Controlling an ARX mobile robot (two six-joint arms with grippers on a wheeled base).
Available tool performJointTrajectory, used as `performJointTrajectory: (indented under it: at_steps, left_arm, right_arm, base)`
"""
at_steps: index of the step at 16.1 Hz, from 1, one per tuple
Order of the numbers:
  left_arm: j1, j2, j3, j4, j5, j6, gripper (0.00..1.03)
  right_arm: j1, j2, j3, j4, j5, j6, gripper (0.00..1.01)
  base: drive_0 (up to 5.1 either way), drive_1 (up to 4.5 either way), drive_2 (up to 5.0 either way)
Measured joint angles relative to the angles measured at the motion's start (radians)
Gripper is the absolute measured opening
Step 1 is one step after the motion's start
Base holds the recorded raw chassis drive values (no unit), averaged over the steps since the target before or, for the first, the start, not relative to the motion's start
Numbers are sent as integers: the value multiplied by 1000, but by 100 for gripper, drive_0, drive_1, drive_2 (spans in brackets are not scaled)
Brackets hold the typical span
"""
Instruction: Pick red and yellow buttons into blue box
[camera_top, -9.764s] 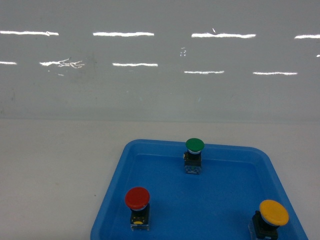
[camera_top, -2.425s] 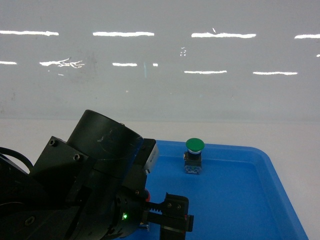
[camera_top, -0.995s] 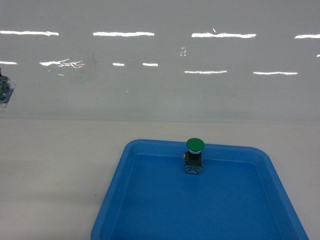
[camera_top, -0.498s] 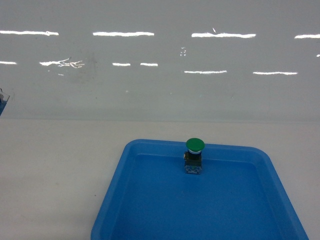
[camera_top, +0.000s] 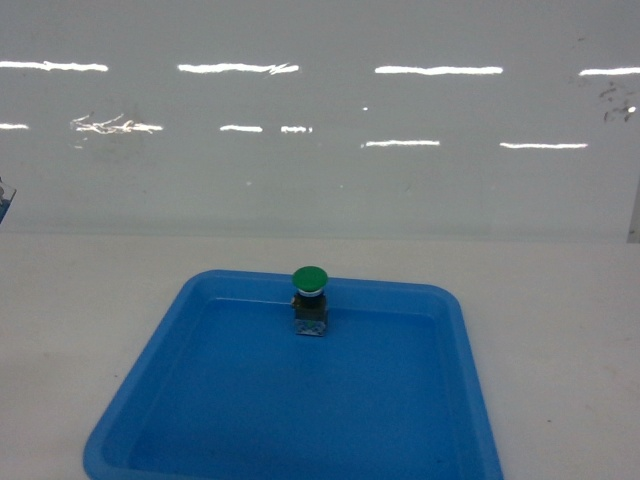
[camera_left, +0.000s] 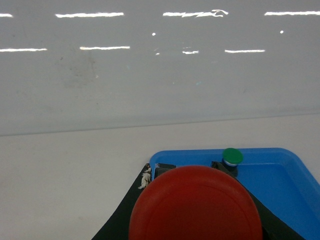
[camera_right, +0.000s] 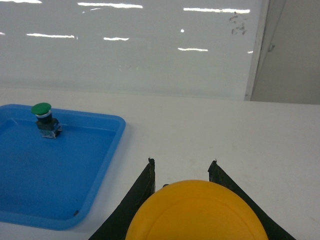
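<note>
Where tray (camera_top: 460, 400) sits: green button (camera_top: 310, 280) (upright)

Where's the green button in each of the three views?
Head: green button stands just left of centre, at the far edge of the shallow blue tray.
Left wrist: green button sits lower right of centre, just behind the red button that fills the foreground.
Right wrist: green button is at far left, mid-height, on the tray.
Shared landmark: the blue tray under it, seen in all three views.

bright, even | strip-light glare on wall (camera_top: 320, 150) | faint shadows | near caps blurred
</note>
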Motion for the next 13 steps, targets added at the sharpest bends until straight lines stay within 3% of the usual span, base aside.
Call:
performJointTrajectory:
  at_steps: [6,13]
  left_arm:
    - [0,1,0,0,1,0,29]
    - [0,0,0,0,1,0,29]
  right_arm:
    - [0,0,0,1,0,0,28]
    - [0,0,0,0,0,0,28]
  base:
    - [488,-308,-162]
    - [391,-442,57]
